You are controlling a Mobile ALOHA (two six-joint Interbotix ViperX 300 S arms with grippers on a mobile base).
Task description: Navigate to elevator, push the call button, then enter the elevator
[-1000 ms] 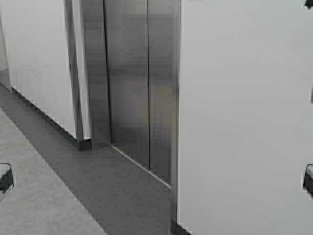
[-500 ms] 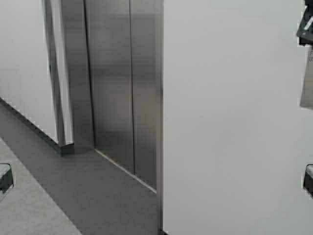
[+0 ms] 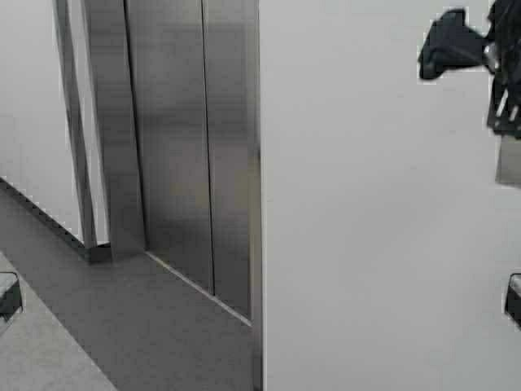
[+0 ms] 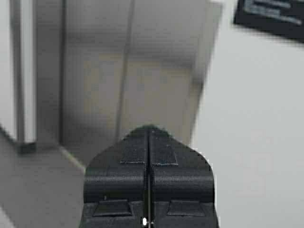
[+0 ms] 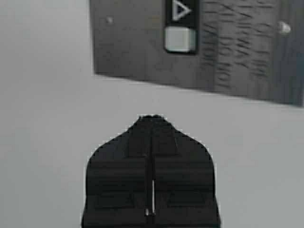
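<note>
The elevator shows as brushed steel double doors, shut, with a dark centre seam, left of a white wall. The elevator also shows in the left wrist view, where my left gripper is shut and empty, well short of it. The call button is a pale square under an arrow on a grey metal plate. My right gripper is shut and empty, its tip just below the plate's lower edge. In the high view, part of my right arm is raised at the top right, above the plate.
A white wall fills the right half of the high view, its corner meeting the steel door frame. Dark grey floor lies before the doors. A dark sign hangs on the wall beside the elevator.
The robot has moved: the whole scene has slid left in the high view. My right arm has come down into view at the top right, in front of the plate's upper part.
</note>
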